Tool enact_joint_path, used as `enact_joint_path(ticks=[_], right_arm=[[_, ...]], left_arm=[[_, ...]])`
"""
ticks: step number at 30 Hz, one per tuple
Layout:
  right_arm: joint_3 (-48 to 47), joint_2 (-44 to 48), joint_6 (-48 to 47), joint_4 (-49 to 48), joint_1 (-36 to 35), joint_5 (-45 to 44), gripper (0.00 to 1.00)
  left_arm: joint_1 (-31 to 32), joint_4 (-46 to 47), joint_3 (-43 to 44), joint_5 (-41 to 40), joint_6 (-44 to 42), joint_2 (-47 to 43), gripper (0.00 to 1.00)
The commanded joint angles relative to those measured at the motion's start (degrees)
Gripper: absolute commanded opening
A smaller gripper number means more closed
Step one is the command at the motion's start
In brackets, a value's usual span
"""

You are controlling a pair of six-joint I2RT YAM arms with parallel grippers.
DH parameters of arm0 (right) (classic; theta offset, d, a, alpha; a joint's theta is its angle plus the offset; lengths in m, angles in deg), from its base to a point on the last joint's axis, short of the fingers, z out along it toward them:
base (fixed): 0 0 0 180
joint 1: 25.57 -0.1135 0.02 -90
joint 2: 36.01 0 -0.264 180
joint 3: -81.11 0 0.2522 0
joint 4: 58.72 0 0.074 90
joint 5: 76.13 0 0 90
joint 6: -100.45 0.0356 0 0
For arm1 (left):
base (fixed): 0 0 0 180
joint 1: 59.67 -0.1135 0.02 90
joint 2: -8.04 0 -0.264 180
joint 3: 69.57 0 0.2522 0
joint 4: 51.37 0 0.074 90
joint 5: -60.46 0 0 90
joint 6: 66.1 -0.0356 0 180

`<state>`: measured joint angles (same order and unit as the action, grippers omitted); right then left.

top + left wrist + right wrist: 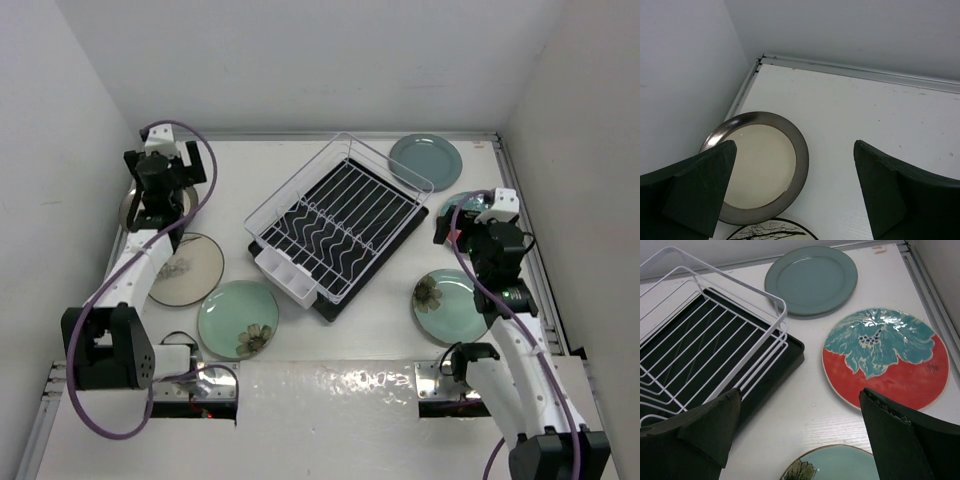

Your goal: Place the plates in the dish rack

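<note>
The white wire dish rack point(340, 215) on its black tray stands empty mid-table, also in the right wrist view point(700, 335). Several plates lie flat around it. A cream plate with a dark brown rim point(760, 165) lies far left, just ahead of my open left gripper point(795, 145) point(158, 192). A grey-teal plate point(812, 280) point(425, 155) and a red plate with teal flowers point(890, 365) lie right of the rack. My open right gripper point(800, 392) point(472, 228) hovers empty over bare table beside the red plate. Pale green flowered plates lie front right point(445, 305) and front left point(238, 318).
A cream plate with a black tree drawing point(190, 265) point(772, 230) lies under the left arm. The white cutlery box point(285, 275) sits at the rack's near end. White walls close in the table at the left, back and right.
</note>
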<state>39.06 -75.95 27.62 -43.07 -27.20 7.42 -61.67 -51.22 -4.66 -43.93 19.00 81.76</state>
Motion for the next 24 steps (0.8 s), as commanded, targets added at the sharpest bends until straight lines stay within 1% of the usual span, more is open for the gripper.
enact_joint_path(ticks=[1,3,4,5,6,7,8,9,10,11,12,13,14,15,16,17,18,23,24], right_arm=[[-3.96,-1.62,-4.85,-2.16,-0.04,4.17,0.99],[-5.79,-3.11,-5.65,-2.07,0.05,5.31,0.99],[-6.59,-3.82,-6.0,-2.07,-0.04,5.66,0.99],[-8.25,-4.52,-6.09,-0.15,-0.04,6.19,0.99],[-9.05,-6.18,-6.27,0.22,-0.04,6.37,0.99],[-9.84,-6.89,-6.27,0.39,-0.04,8.11,0.98],[-10.98,-7.51,-6.27,0.57,-0.04,9.09,0.97],[-11.52,-8.21,-6.27,0.57,-0.04,11.18,0.94],[-11.87,-9.26,-6.27,0.57,-0.04,12.34,0.92],[-12.39,-9.8,-6.36,0.66,-0.04,13.39,0.89],[-12.49,-10.15,-6.36,0.75,-0.04,15.23,0.84],[-12.66,-10.94,-6.36,0.83,-0.04,16.03,0.81],[-12.49,-11.29,-6.45,0.92,-0.04,16.65,0.78],[-12.49,-11.56,-6.45,1.01,-0.04,17.18,0.75],[-12.49,-12.08,-6.45,1.18,-0.13,17.27,0.72],[-12.49,-12.35,-6.18,1.36,-0.13,17.44,0.71],[-12.66,-12.7,-5.92,1.54,-0.22,17.36,0.71],[-13.36,-13.93,-4.25,1.45,-0.39,18.23,0.68],[-13.63,-14.19,-3.64,1.62,-0.39,18.5,0.67]], left_arm=[[-0.55,-10.03,4.98,-0.54,0.16,-1.99,1.0],[-1.94,-13.72,7.98,-0.2,0.95,-0.86,1.0],[-2.74,-16.69,12.0,3.2,0.86,0.11,1.0],[-3.79,-21.77,14.47,5.67,1.91,1.51,1.0],[-7.02,-25.13,20.5,8.82,2.7,5.26,1.0],[-9.05,-28.12,23.87,12.51,2.97,7.48,1.0],[-11.08,-33.98,27.12,20.9,4.28,10.02,1.0],[-16.06,-37.26,30.9,24.99,5.77,15.62,0.99],[-19.24,-43.03,38.16,34.86,7.26,18.46,0.88],[-22.14,-45.88,41.62,39.57,8.58,21.79,0.82],[-26.96,-49.04,48.79,43.45,8.69,28.44,0.76],[-28.66,-55.77,52.43,45.49,8.43,31.55,0.74],[-30.33,-58.27,55.34,44.81,6.42,36.8,0.73],[-30.87,-59.95,58.15,43.93,5.01,38.42,0.73],[-30.96,-60.4,58.35,40.1,0.82,39.74,0.73],[-30.96,-59.36,57.66,37.88,-0.01,39.84,0.75],[-31.05,-57.26,55.91,33.77,-0.45,40.1,0.78],[-33.33,-56.1,55.98,31.36,-1.33,45.99,0.78],[-33.77,-55.4,55.03,30.75,-1.25,46.52,0.77]])
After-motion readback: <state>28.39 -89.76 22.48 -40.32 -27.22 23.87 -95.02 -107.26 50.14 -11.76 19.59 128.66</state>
